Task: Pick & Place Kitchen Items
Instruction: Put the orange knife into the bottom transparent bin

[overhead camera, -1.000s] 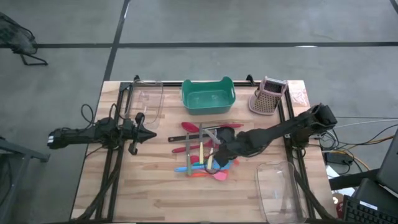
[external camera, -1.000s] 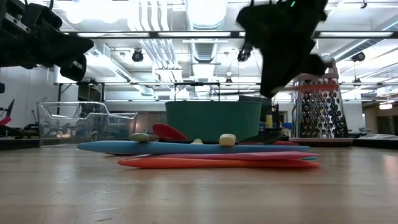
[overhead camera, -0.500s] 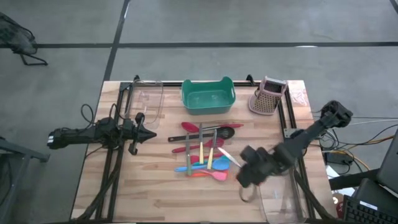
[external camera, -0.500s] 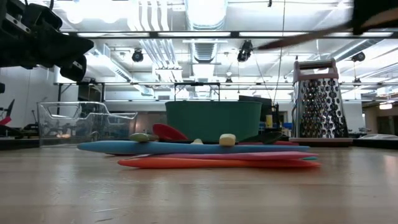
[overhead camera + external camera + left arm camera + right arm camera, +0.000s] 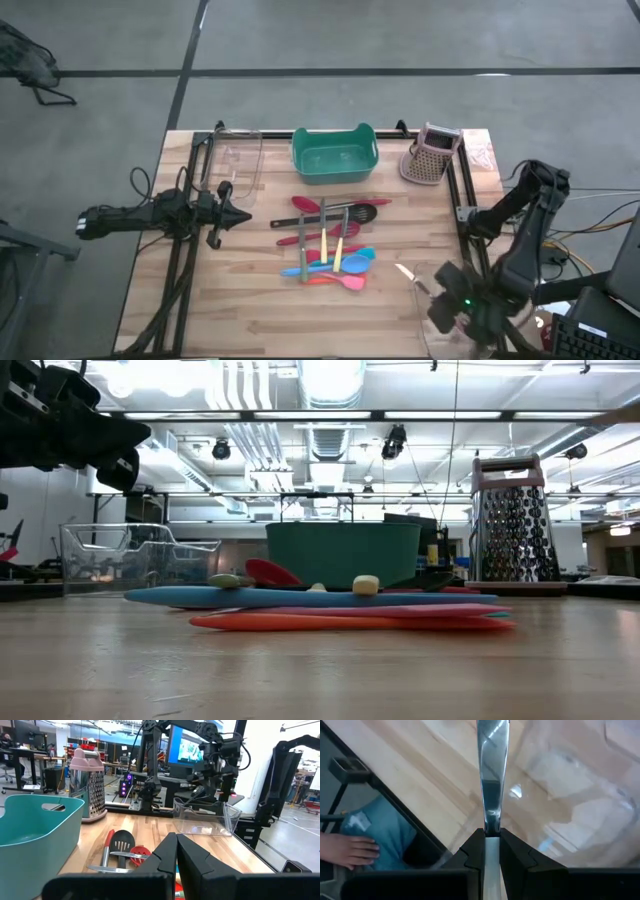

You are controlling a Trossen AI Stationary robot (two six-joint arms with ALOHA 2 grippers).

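Swinging away from the pile of long red, black, blue and orange kitchen utensils (image 5: 330,245), the right pincer (image 5: 432,296) now hangs over the clear plastic bin (image 5: 580,795) at the counter's (image 5: 250,310) corner. Its jaws are clamped on a slim shiny metal utensil (image 5: 491,775), whose blade juts out ahead over the bin's rim. Released from here, I'd guess the piece could catch that rim and tip onto the wood. Well apart, the left pincer (image 5: 176,851) waits closed and empty, the pile just ahead of it.
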